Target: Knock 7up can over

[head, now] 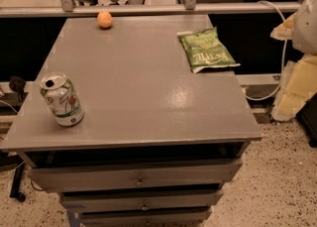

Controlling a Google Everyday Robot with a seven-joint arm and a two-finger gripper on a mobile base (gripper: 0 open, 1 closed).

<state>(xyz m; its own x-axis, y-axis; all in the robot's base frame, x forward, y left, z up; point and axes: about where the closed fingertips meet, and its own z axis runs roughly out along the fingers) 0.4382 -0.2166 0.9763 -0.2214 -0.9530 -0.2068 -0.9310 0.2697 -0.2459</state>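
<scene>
- A grey cabinet top [143, 92] is filling most of the view, with drawers [138, 175] stacked beneath it and a speckled floor [282, 181] showing at the lower right.
- The 7up can [62, 99] is standing upright near the front left corner of the top, its opened silver end facing up. Nothing is touching it.
- A green chip bag [205, 49] is lying flat towards the far right edge, and a small orange ball or fruit [104, 19] is sitting at the far edge. Both are well apart from the can.
- The gripper [297, 89] is hanging off the right side of the cabinet, past the edge of the top and far from the can. It is fully open, and it does not appear to be carrying anything.
- By my reading the task is only starting: the approach is not yet made and the can is not yet tipped.
- The next move is likely calling for a long reach leftwards across the top, passing in front of the bag, then a sideways push high on the can's body so it topples rather than slides.
- The frame is cutting off the arm on the right, so most of it is hidden.
</scene>
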